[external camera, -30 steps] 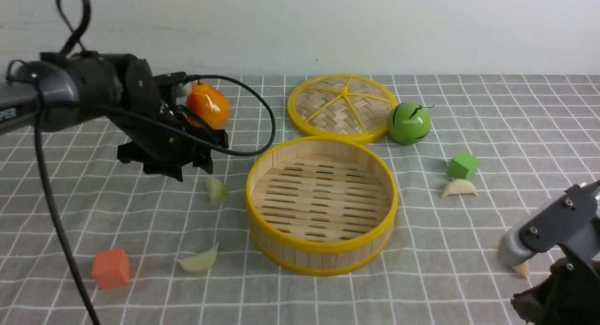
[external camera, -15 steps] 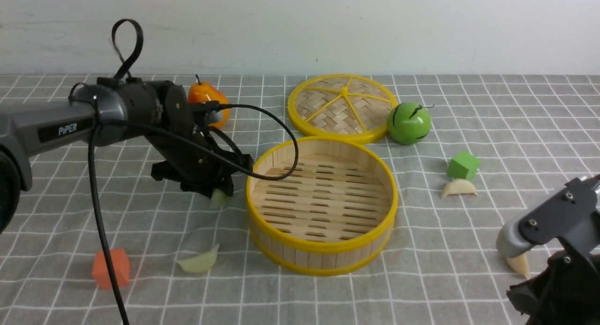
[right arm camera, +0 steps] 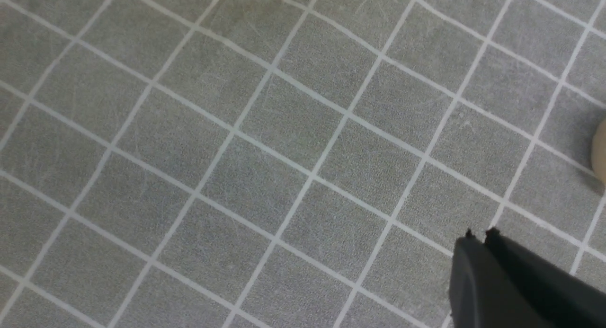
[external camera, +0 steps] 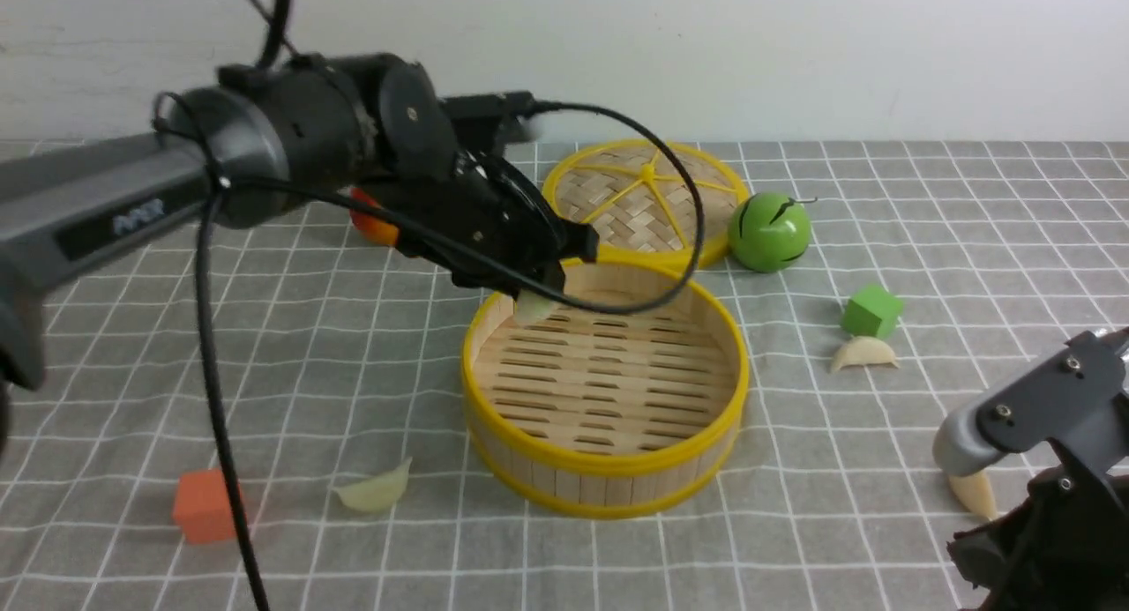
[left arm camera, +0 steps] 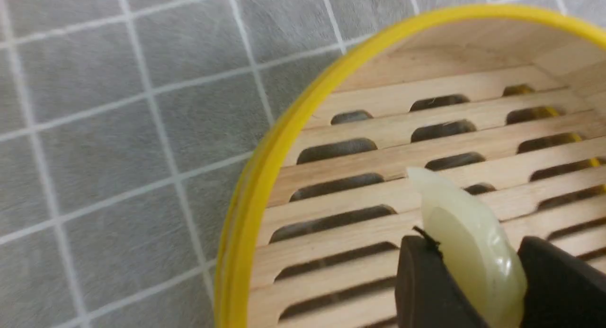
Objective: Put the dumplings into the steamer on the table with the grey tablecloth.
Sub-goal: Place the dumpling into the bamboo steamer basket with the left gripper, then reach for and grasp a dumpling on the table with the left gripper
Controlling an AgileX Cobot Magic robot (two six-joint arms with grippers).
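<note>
The left arm (external camera: 265,144) is black and grey with white letters and a black cable (external camera: 220,399). The right arm (external camera: 1050,408) has 3 screws.

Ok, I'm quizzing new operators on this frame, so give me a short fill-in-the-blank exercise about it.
The left pincer grips a pale green ____ over the steamer.
The cube on the robot's left side is ____.
The right pincer is shut and holds ____.
Missing: dumpling; orange; nothing.

Plain off-white wall (external camera: 794,47) behind
</note>
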